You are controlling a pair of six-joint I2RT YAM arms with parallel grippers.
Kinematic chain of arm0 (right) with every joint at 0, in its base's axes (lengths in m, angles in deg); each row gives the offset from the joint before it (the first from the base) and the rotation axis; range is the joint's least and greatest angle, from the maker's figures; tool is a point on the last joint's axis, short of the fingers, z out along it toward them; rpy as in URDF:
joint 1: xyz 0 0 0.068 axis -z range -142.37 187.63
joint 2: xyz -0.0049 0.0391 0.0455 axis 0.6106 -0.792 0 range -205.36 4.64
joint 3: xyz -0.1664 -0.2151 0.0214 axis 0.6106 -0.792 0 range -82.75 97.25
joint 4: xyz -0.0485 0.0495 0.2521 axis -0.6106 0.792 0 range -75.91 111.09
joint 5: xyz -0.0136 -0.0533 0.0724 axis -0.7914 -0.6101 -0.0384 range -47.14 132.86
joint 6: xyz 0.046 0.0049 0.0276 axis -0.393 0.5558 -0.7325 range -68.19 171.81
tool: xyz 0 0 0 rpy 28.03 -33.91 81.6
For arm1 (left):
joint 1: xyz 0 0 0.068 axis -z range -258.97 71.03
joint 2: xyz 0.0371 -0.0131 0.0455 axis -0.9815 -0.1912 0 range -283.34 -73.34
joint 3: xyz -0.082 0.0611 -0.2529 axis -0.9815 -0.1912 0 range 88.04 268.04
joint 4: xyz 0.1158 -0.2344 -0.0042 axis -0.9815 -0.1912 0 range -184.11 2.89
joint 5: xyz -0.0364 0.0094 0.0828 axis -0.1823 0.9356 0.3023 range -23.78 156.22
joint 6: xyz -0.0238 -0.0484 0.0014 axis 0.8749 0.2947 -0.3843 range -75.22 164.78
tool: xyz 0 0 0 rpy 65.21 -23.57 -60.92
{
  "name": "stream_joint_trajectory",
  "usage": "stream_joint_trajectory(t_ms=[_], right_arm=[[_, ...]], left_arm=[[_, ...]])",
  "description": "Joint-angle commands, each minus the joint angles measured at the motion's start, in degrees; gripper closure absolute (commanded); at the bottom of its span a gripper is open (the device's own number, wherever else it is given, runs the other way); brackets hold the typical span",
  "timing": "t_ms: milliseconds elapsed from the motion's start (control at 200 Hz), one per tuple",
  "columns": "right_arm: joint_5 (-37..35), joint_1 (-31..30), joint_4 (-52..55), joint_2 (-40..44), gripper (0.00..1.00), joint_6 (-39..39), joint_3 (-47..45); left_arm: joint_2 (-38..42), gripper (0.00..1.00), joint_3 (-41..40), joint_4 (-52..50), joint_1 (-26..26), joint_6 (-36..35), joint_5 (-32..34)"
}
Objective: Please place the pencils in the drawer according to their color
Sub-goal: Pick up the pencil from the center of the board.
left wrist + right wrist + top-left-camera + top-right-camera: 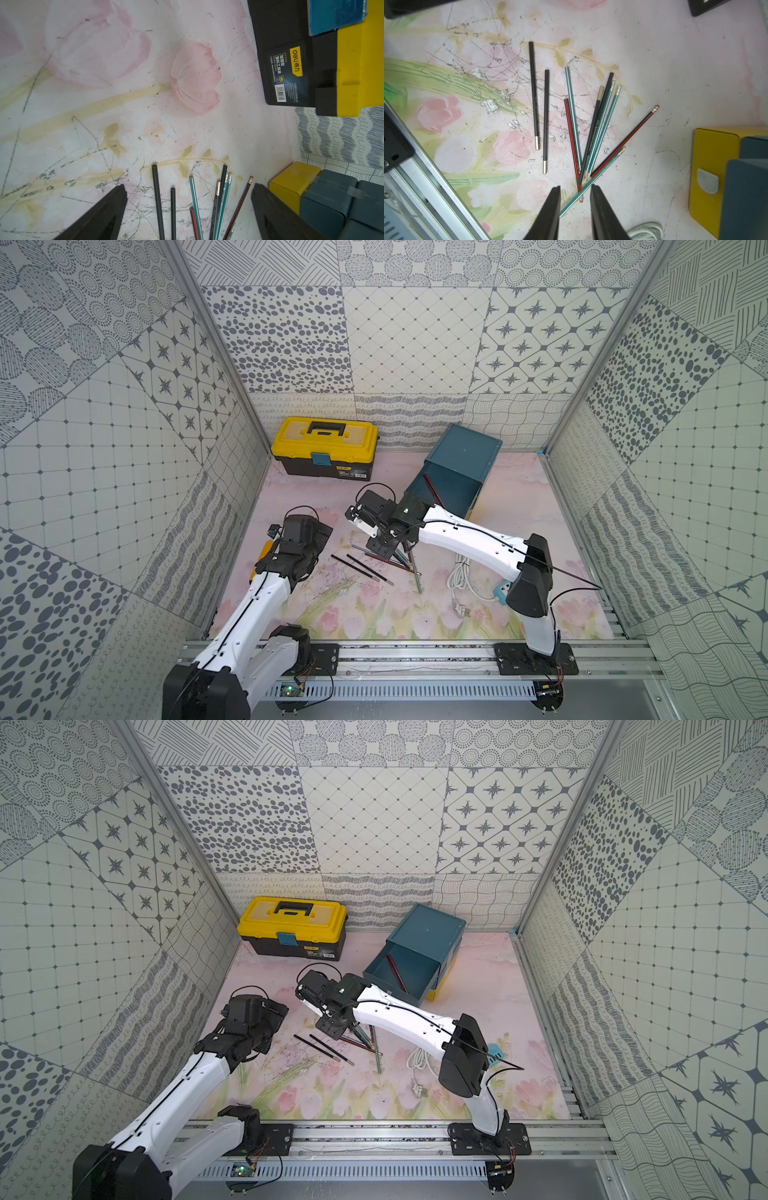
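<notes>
Yellow-and-black Deli toolbox (324,452) at the rear of the floral-printed bench (353,614); coiled white cable (460,576) lying right.

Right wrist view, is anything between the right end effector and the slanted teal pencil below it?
Nothing visible blocks it. The right end effector stands open with the teal pencil crossing the gap between its fingers. A red-striped pencil ends in the same gap, crossing the teal one, so it may get pinched too.

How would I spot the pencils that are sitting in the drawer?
Find the teal chest at the back, beside the yellow toolbox. In its open drawer two red-and-black striped pencils lie slanted. They are alone there; the other pencils lie on the floral mat.
</notes>
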Motion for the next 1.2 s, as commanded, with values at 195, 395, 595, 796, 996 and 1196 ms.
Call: stream_joint_trajectory(t_ms=[195,395,595,796,996,1196], right_arm=[[1.9,0.0,-3.9,-6.3,0.71,-2.0,-4.6],[0.9,0.4,-6.8,-9.0,0.71,-2.7,-6.4],[1.1,1.7,-7.6,-11.5,0.71,-3.2,-6.6],[1.6,2.5,-8.4,-12.8,0.73,-3.4,-6.0],[1.3,2.8,-8.6,-14.3,0.73,-3.3,-5.5],[2.8,3.0,-8.8,-14.4,0.76,-3.3,-5.9]], left_arm=[[1.5,0.01,-0.6,-2.1,-0.3,-0.2,2.2],[1.3,0.01,-0.7,-2.0,-0.3,-0.1,2.2],[0.9,0.01,-0.6,-2.0,-0.3,-0.1,2.0],[0.2,0.01,-0.4,-1.7,-0.3,-0.2,1.6],[-0.5,0.01,-0.4,-1.3,-0.3,-0.2,1.2],[-0.6,0.01,-0.5,-1.3,-0.3,-0.2,1.1]])
